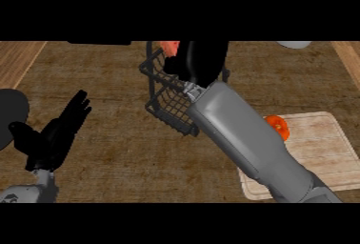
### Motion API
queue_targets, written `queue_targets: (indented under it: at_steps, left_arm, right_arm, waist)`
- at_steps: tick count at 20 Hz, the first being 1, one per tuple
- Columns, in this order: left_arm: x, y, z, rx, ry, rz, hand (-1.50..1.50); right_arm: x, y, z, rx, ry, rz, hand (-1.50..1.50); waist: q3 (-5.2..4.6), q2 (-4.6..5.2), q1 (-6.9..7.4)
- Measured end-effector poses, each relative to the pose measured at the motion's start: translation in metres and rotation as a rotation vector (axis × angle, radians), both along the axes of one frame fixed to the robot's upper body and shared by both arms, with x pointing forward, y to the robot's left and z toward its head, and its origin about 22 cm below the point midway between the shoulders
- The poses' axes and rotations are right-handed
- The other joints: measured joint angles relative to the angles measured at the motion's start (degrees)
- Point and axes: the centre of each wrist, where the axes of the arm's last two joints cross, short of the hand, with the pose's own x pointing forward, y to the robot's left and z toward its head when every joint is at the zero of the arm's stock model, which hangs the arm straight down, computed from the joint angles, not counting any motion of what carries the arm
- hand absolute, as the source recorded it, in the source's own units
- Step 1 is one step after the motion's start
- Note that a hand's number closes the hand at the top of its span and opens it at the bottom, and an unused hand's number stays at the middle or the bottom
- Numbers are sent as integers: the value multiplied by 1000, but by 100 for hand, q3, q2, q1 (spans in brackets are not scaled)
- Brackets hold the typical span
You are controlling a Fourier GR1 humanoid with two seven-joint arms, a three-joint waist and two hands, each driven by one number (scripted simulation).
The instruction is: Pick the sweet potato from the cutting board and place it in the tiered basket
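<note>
Right hand [200, 59] over the tiered basket [163, 102] at twelve o'clock, an orange tip — likely the sweet potato [169, 46] — showing at its upper edge.

The fingers appear curled round that orange thing, though the hand hides most of it. To place it well, I judge the hand should settle lower inside the black wire rim before the fingers spread, keeping clear of the wires. The left hand [60, 131] rests at nine o'clock, fingers straight, holding nothing. At three o'clock lies the cutting board [320, 143] — another orange vegetable [279, 126] sits on its far left corner, partly behind the right forearm. A dark round object [13, 114] lies at the left edge.
</note>
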Motion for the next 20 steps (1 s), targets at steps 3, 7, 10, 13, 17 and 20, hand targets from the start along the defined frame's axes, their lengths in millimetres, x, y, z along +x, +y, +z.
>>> queue_targets:
  at_steps: [3, 7, 10, 13, 17, 20]
  left_arm:
    - [2, 2, -2, 3, -2, 2, 0]
    - [6, -1, 1, 2, 2, 3, 0]
    - [3, -1, -2, 2, 8, 4, 0]
    - [2, 0, -2, 2, 6, 14, 0]
    - [-3, 7, -2, 1, 12, 26, 0]
    - [-6, 8, -7, 4, 14, 42, 0]
  right_arm:
    - [2, -1, 3, 67, -24, 0, -150]
    - [6, -9, 4, 186, -56, -4, -150]
    - [9, -18, 8, 297, -103, -11, -150]
    - [8, -25, 12, 418, -156, -36, -150]
    - [3, -42, 19, 533, -247, -70, -150]
    - [-7, -58, 22, 574, -330, -103, -150]
  waist:
    - [6, 43, -1]
    - [20, 99, -31]
    - [28, 120, -31]
    - [29, 126, -65]
    - [30, 108, -177]
    - [29, 90, -266]
